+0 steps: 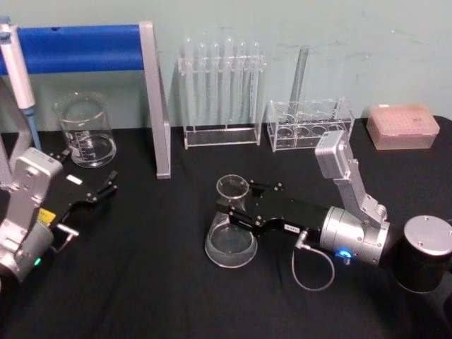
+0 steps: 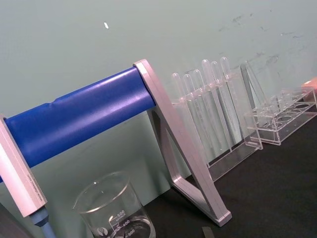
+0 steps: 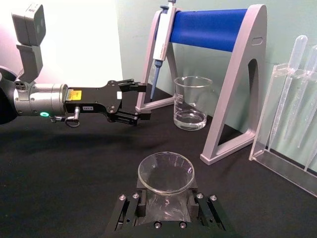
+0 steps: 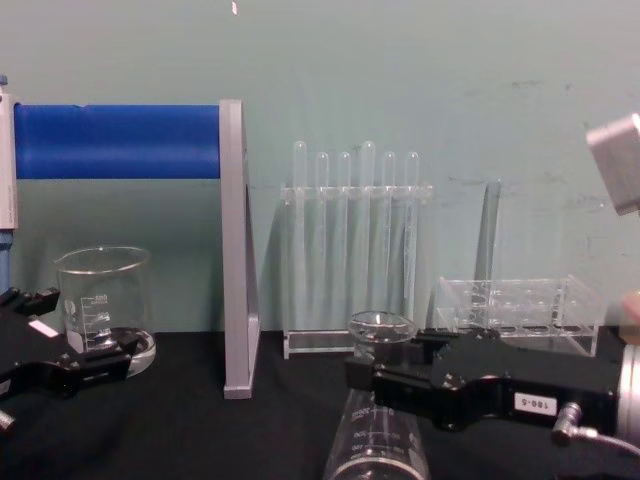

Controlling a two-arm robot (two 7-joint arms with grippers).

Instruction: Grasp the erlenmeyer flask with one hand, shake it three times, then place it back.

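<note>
The erlenmeyer flask, clear glass with a wide base and a narrow rimmed neck, stands upright on the black table near the middle. My right gripper reaches in from the right, level with the neck. Its black fingers are on both sides of the neck just under the rim, but it is still closing on the flask. In the chest view the flask rises behind the right gripper. My left gripper hovers low at the left, open and holding nothing, a good way from the flask.
A glass beaker stands at the back left under a pipette stand with a blue bar and a hanging pipette. A test tube rack, a second clear rack and a pink tip box line the back.
</note>
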